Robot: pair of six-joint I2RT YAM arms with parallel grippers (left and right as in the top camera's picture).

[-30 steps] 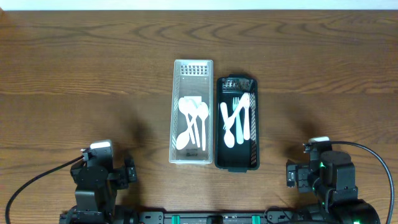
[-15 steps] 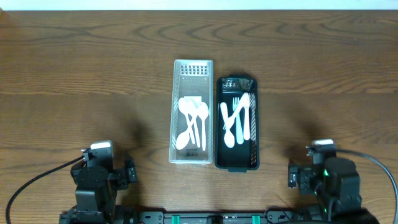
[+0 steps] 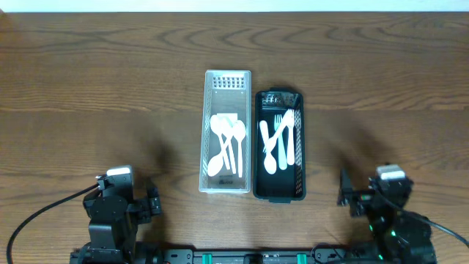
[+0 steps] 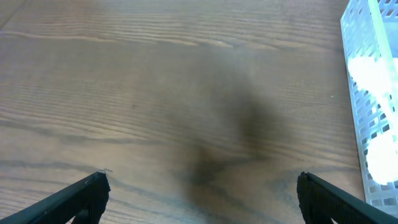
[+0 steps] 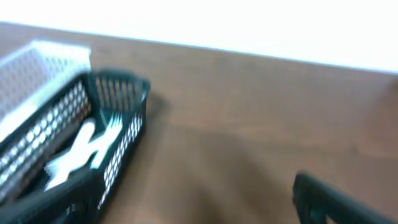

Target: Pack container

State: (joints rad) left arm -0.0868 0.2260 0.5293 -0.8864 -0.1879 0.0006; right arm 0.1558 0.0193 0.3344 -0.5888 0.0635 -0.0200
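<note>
A white perforated basket [image 3: 226, 82] holds several white plastic spoons [image 3: 226, 144]. Beside it on the right, a black mesh basket [image 3: 278, 193] holds white forks and spoons [image 3: 281, 141]. My left gripper [image 3: 150, 199] is open and empty over bare wood near the front left; in the left wrist view [image 4: 199, 193] the white basket [image 4: 367, 112] shows at the right edge. My right gripper [image 3: 350, 202] is open and empty at the front right; in the blurred right wrist view [image 5: 199, 202] the black basket [image 5: 121, 140] with cutlery lies at the left, the white basket [image 5: 37, 68] behind it.
The wooden table [image 3: 110, 81] stretches wide around the two baskets. The arm bases and cables sit along the front edge.
My right arm has drawn back toward the front edge and turned; its wrist view is blurred by motion. The left arm and both baskets have not moved.
</note>
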